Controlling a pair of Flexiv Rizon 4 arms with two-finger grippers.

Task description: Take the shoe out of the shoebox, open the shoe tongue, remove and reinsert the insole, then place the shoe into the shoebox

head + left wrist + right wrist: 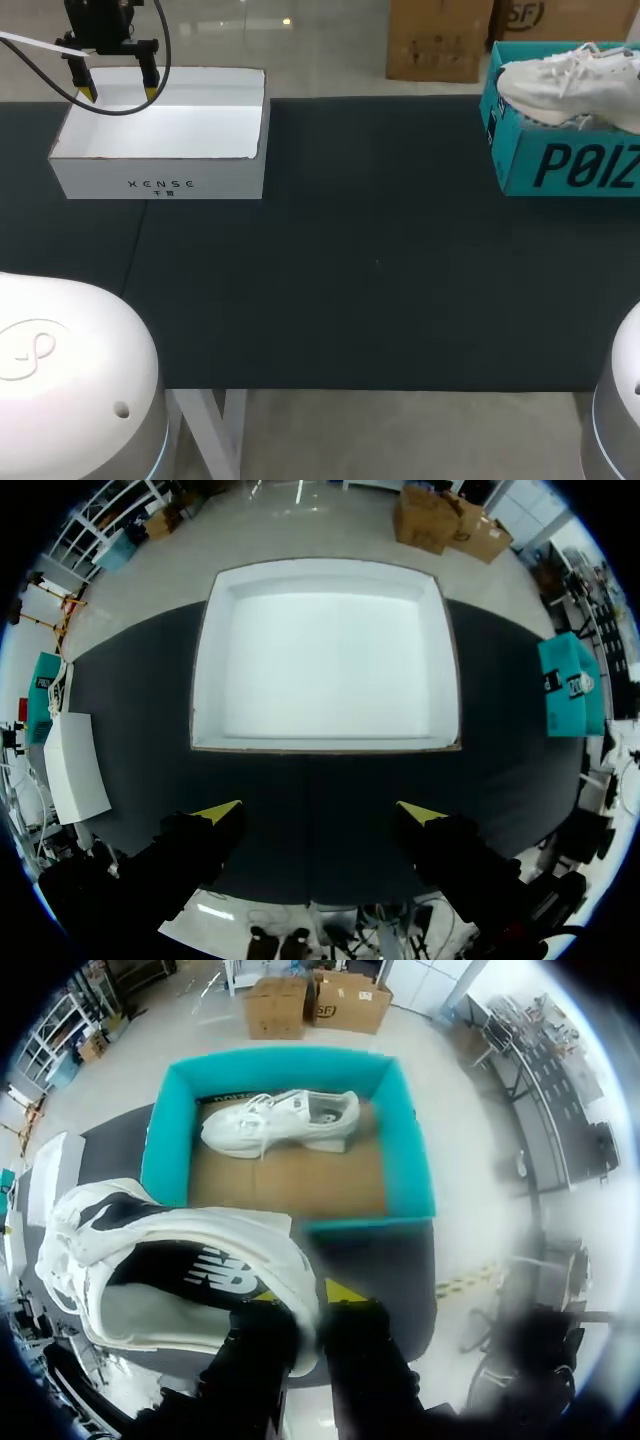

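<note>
White shoe (190, 1235) hangs pinched by its collar between the nearly closed fingers of my right gripper (305, 1305), just short of the teal shoebox (165, 1150) where a second shoe (280, 1120) lies, while across the dark table (380, 270) my left gripper (320, 815) hovers wide open and empty over the white box's (325, 660) edge.

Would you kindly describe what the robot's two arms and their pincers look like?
The left arm and right arm have rounded white housings; the left pincer and right pincer are black with yellow tips. A black cable loops by the left pincer.
</note>
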